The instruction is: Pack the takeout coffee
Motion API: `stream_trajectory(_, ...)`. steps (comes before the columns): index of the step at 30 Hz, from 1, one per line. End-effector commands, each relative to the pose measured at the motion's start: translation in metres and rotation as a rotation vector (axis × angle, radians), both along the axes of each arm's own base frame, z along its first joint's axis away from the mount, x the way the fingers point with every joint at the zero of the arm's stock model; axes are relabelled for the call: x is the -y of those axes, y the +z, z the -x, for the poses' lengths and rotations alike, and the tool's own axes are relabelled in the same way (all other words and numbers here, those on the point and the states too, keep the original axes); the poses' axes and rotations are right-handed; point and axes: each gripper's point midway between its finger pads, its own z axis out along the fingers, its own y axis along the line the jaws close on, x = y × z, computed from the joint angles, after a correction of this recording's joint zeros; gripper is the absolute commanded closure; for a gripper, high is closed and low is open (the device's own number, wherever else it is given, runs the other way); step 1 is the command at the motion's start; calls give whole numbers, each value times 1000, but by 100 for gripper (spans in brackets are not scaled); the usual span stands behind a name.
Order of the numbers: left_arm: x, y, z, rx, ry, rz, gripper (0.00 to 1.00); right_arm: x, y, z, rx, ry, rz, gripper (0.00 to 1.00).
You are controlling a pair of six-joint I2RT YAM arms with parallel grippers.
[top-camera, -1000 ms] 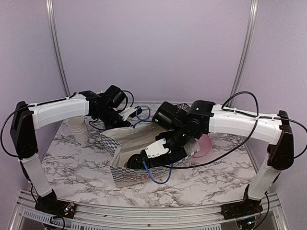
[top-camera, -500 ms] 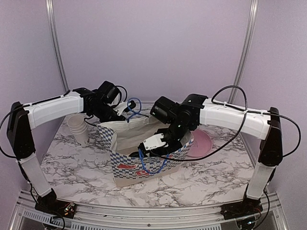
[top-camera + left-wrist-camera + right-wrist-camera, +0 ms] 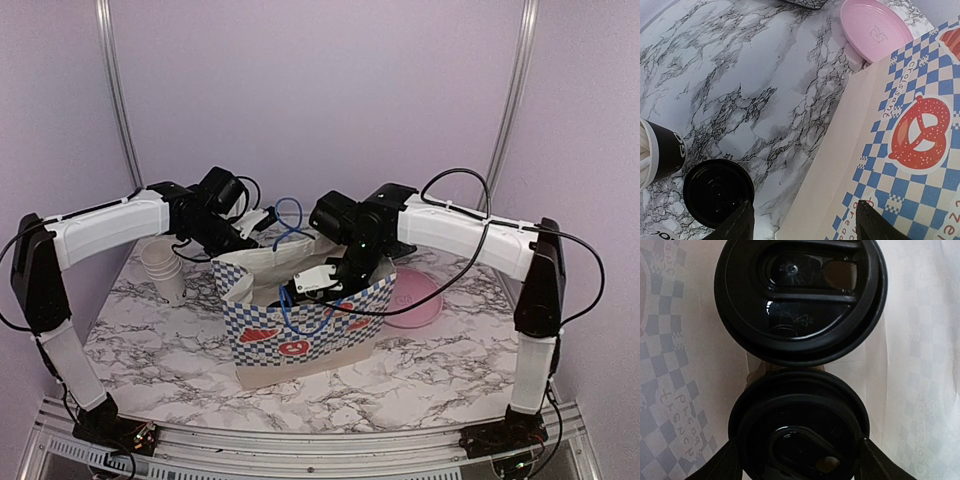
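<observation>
A blue-and-white checkered paper bag with red pretzel prints (image 3: 300, 335) is seen standing upright, mouth up, in the middle of the white marble counter (image 3: 150, 350). The right claw (image 3: 799, 447) is reached down into the mouth from above. In the right wrist view two takeout coffees are found inside the bag, only their tops shown. The nearer black-lidded takeout coffee cup (image 3: 800, 430) is bracketed by the fingers (image 3: 727, 465), which lie against both sides of its lid, so a wide grip on it is judged. The farther black-lidded takeout coffee cup (image 3: 800, 295) is set just beyond, rim touching rim. The paper bodies are hidden under the lids. The side-by-side placing is judged to be chosen so that each cup is braced by the other and by the bag walls. The left claw (image 3: 805, 215) is held wide at the bag's rear, the bag's edge passing between its fingers unpinched; it is probably placed there to steady the bag and hold the mouth apart. Outside the bag, a third black round lid (image 3: 717, 192) is noted on the counter beside a black cup of white straws (image 3: 662, 155); what it caps cannot be told. A round pink plate (image 3: 415, 300) and a nested stack of plain white paper cups (image 3: 163, 265) are set apart from the bag. Release of the gripped cup is judged the step outstanding.
</observation>
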Motion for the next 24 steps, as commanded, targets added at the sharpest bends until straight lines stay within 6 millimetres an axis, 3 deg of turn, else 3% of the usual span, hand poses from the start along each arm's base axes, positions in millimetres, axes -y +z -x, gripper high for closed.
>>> stream_trajectory(1, -5, 13, 0, 26, 13, 18, 29, 22, -49, 11, -106, -72, 181, 48)
stream_trajectory(12, -4, 15, 0, 25, 9, 26, 29, 21, -53, 7, -66, -85, 246, 47)
stream_trajectory(24, -7, 20, -4, 30, 17, 38, 28, 7, -6, 0, -47, -79, 125, 32)
